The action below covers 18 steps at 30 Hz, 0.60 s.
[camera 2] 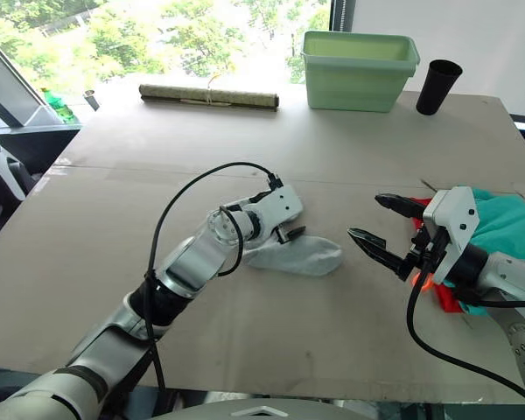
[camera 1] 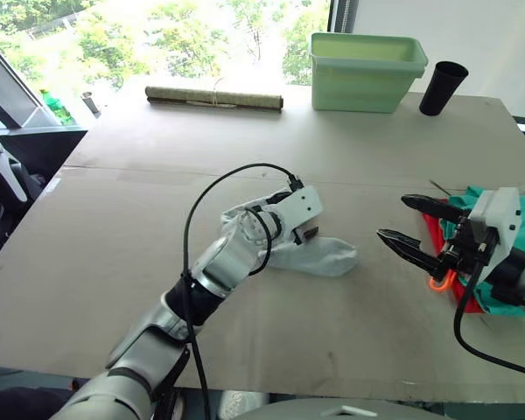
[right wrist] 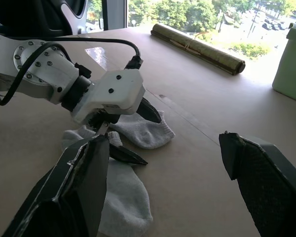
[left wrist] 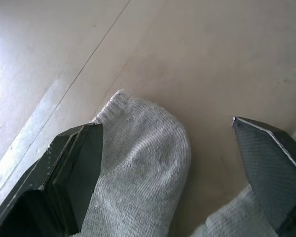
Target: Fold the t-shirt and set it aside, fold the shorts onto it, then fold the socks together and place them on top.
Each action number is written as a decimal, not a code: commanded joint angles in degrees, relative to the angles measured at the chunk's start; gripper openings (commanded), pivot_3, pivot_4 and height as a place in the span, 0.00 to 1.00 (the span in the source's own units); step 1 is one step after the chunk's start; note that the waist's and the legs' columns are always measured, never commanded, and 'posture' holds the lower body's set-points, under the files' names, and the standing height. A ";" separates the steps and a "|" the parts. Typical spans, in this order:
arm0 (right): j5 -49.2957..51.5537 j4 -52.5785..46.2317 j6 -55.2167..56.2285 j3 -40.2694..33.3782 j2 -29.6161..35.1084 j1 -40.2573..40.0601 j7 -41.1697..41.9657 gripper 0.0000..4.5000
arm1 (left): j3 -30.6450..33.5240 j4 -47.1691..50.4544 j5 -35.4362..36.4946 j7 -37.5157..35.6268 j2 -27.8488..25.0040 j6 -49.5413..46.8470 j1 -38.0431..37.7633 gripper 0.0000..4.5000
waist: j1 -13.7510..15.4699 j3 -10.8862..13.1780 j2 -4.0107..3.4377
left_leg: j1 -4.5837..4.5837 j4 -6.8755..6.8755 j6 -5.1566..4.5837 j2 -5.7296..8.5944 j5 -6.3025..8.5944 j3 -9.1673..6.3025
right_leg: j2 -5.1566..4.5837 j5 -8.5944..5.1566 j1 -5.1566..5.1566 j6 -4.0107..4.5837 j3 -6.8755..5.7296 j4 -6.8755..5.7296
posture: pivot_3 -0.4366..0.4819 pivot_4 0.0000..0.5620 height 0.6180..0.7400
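From the head views: left gripper point(camera 1: 308, 234) spread wide and pressed down over the socks point(camera 1: 319, 255) at mid-table, nothing clamped; right gripper point(camera 1: 411, 229) also wide open and empty, hovering just beside the teal shorts point(camera 1: 518, 229) lying on the red t-shirt point(camera 1: 439, 238) at the table's point(camera 1: 140, 262) right edge, with a green bin point(camera 1: 365, 72), black cup point(camera 1: 442, 87) and rolled mat point(camera 1: 213, 98) well apart along the far edge and bare board between. From the left wrist view: fingers point(left wrist: 74, 173) parted either side of a grey sock toe — bare board beyond. From the right wrist view: own fingers point(right wrist: 79, 192) far apart, facing the left gripper over both socks — open board up to the mat.
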State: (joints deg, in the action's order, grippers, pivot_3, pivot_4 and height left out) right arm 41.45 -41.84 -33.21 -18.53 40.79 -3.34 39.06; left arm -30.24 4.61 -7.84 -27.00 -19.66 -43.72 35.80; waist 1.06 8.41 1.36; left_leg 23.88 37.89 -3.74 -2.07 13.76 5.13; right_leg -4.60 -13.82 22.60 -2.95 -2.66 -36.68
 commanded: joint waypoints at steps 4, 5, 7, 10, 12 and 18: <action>0.93 -2.45 0.23 -1.27 1.12 0.12 -1.06 0.84 | 2.30 -4.83 0.57 -0.21 3.00 -9.42 0.74 0.87 | -0.07 -0.03 -0.01 | -0.01 0.11 -0.01 -0.01 0.01 0.00 | 0.00 0.00 -0.03 0.00 -0.04 -0.05 | 0.48 0.27 1.00; 1.03 -2.66 0.13 -1.34 1.24 -0.05 -1.18 0.84 | 2.87 -5.19 1.31 -0.49 3.55 -11.76 0.50 0.80 | -0.11 -0.04 -0.01 | -0.02 0.14 -0.01 -0.02 0.01 0.00 | 0.01 0.00 -0.04 0.00 -0.09 -0.06 | 0.48 0.27 1.00; 1.14 -2.96 -0.02 -1.36 1.36 -0.24 -1.44 0.84 | 3.62 -5.66 1.74 -0.47 4.04 -14.06 0.24 0.59 | -0.17 -0.10 0.00 | -0.03 0.18 -0.02 -0.04 0.01 -0.01 | 0.01 0.00 -0.06 0.00 -0.19 -0.07 | 0.48 0.27 1.00; 1.35 -3.41 -0.21 -1.39 1.42 -0.54 -1.88 0.84 | 5.02 -6.36 2.68 -0.06 4.25 -16.26 -0.10 0.26 | -0.35 -0.21 -0.02 | -0.13 0.19 -0.02 -0.08 0.01 -0.03 | 0.02 -0.09 -0.14 0.16 -0.20 -0.08 | 0.48 0.27 1.00; 1.38 -3.62 -0.18 -1.35 1.45 -0.89 -2.09 0.84 | 5.98 -6.68 3.06 0.27 4.23 -16.74 -0.20 0.03 | -0.47 -0.27 -0.04 | -0.16 0.19 -0.01 -0.11 0.01 -0.04 | 0.03 -0.11 -0.13 0.22 -0.08 -0.09 | 0.48 0.27 1.00; 1.01 -3.59 0.21 -1.08 1.32 -1.39 -2.36 0.84 | 10.85 -3.26 6.36 -0.70 4.37 -15.30 -1.34 0.01 | -0.58 -0.31 -0.03 | -0.15 0.18 -0.01 -0.15 0.02 -0.04 | 0.02 -0.11 -0.10 0.24 0.11 -0.10 | 0.48 0.27 1.00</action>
State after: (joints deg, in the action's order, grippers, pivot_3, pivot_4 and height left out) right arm 42.00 -43.91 -33.63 -18.53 41.65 -4.68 37.05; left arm -21.97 2.04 -2.47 -27.44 -14.34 -57.01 36.81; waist 0.49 8.10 1.32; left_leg 23.73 38.07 -3.75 -2.24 13.78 5.09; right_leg -4.61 -13.93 22.51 -2.71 -2.54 -36.78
